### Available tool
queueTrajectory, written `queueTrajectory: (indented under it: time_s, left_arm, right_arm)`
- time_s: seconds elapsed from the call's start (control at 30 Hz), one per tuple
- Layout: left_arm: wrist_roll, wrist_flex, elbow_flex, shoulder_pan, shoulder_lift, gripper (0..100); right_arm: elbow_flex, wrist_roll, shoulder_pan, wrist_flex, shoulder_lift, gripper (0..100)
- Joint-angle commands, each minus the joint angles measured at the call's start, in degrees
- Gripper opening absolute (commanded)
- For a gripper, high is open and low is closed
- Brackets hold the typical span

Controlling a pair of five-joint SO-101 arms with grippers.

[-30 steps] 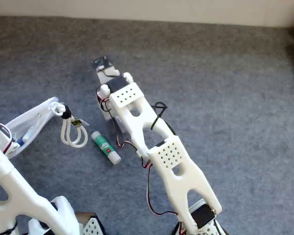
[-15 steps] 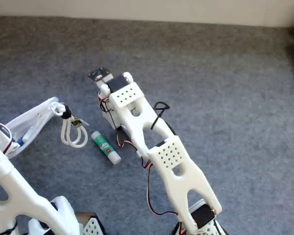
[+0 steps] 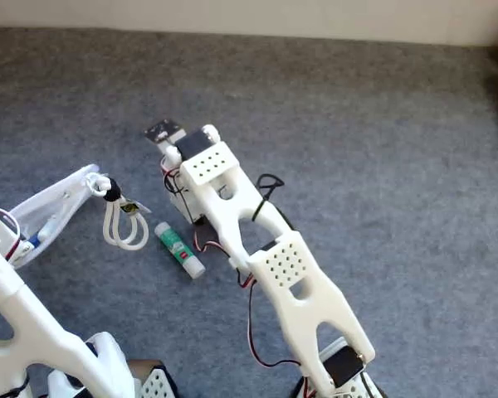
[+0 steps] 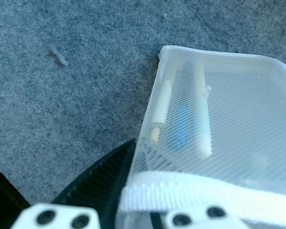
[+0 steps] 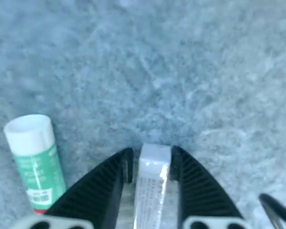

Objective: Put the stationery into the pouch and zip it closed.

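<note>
The translucent mesh pouch point(image 3: 56, 203) lies at the left with a white cord loop point(image 3: 124, 225) at its far end. My left gripper point(image 4: 133, 191) is shut on the pouch's point(image 4: 214, 124) zipper edge; pens and a blue item show through the mesh. A green-and-white glue stick point(image 3: 179, 249) lies on the carpet between the pouch and the right arm point(image 3: 224, 199). My right gripper point(image 5: 152, 160) points down at the carpet, shut on a small white block point(image 5: 151, 181), with the glue stick point(image 5: 34, 157) just beside it.
Grey carpet point(image 3: 382, 149) covers the whole table, open to the right and far side. A pale wall edge point(image 3: 315, 25) runs along the back. The left arm's base point(image 3: 33, 340) fills the near left corner.
The right arm's wrist has turned and shifted slightly left, toward the glue stick. The pouch, glue stick and left arm have stayed put.
</note>
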Motion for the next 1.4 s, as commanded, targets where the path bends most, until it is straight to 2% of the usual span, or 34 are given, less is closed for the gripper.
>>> queueTrajectory:
  time_s: [0.0,0.1,0.5,0.83,0.93,1.2,1.37]
  left_arm:
    - [0.26,-0.53,-1.19,-0.92,0.75,1]
    - [0.26,-0.53,-1.19,-0.84,0.75,1]
    - [0.26,-0.53,-1.19,-0.84,0.75,1]
    - [0.18,-0.53,-1.19,-0.84,0.75,1]
    - [0.18,-0.53,-1.19,-0.84,0.75,1]
    - [0.18,-1.67,1.27,4.79,0.48,1]
    - [0.18,-3.78,3.03,5.41,0.4,1]
  right_arm:
    - [-0.48,0.62,0.48,1.54,-0.84,5.3]
    - [-0.48,1.41,0.66,1.54,-0.92,0.2]
    - [-1.1,3.08,0.75,1.63,-2.07,0.4]
    - [-0.4,2.9,0.66,1.8,-12.7,0.4]
    - [-0.4,0.18,0.66,1.8,-14.64,0.4]
    - [-0.22,-0.18,0.75,1.89,-19.65,0.4]
    - [8.22,-0.18,0.48,1.89,-27.65,0.4]
